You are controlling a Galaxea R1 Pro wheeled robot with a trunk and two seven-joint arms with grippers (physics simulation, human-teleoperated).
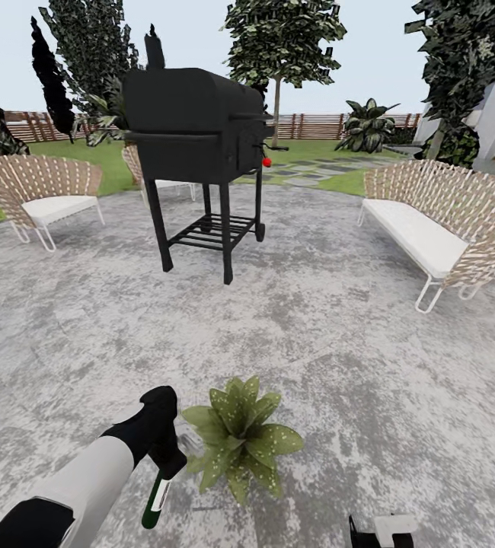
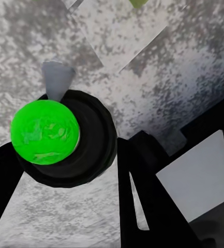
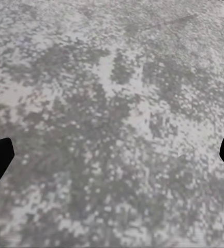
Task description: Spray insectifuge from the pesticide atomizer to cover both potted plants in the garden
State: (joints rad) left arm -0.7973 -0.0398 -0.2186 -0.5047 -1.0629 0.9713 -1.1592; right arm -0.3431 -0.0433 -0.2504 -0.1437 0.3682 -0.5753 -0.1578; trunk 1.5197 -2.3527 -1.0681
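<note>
The grey speckled patio (image 1: 331,335) lies under the robot, and close by the left gripper (image 1: 165,466) has its jaws shut around the dark green pesticide atomizer (image 1: 154,504), just beside a potted plant (image 1: 240,441) with pointed, speckled leaves. The right gripper (image 3: 112,155) hangs over bare patio with jaws wide, tips cut off at the edges. Farther off stand a black grill (image 1: 194,137), wicker seats (image 1: 438,221) and the brown fence (image 1: 316,125).

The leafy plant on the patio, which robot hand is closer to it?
Left. The left gripper, holding the spray bottle, is right beside the plant. The right gripper sits farther off, low at the picture's edge.
</note>
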